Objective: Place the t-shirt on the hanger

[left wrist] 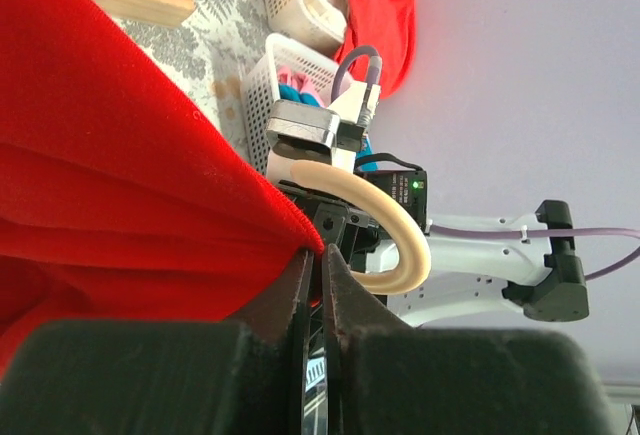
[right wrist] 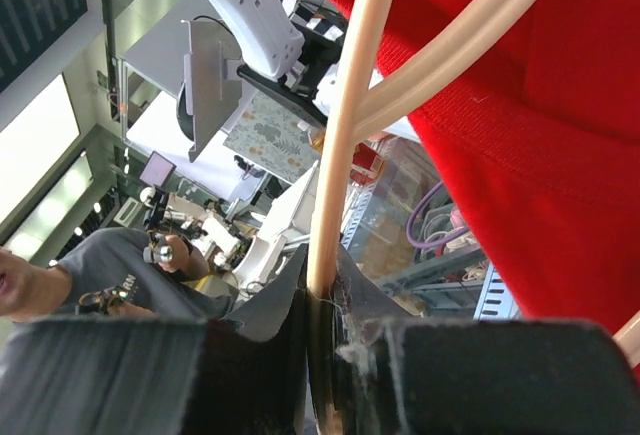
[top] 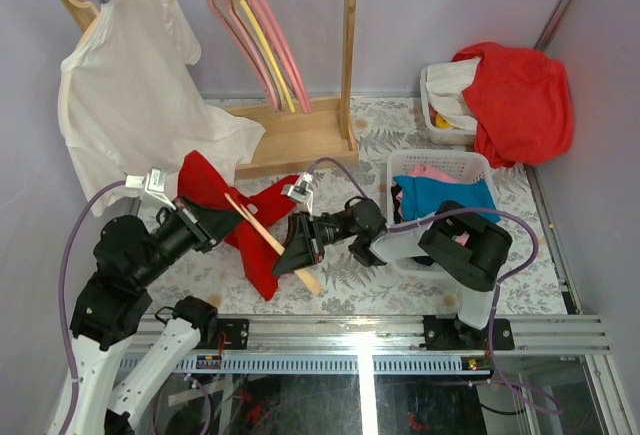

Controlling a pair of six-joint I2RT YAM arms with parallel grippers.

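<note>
On the left, the left gripper (left wrist: 318,260) is clenched on a folded edge of the t-shirt (top: 262,260), which hangs and bunches between the two arms above the near middle of the table (top: 400,295). Which edge it has, hem or collar, cannot be told. The hanger (top: 256,223) slants through the cloth from far left to near right, one arm poking out on the near right side. Right of it, the right gripper (right wrist: 320,290) is clamped on a thin pale bar of the hanger at its near end. The step in hand looks like threading a hanger arm into the shirt. To do it well, the left grip should lift and pull leftward so the opening stands taut and wide. The right should then slide the hanger along its own line, not twist it, or the tip may snag a fold. Swing clear of the white basket (top: 400,165) just right.
</note>
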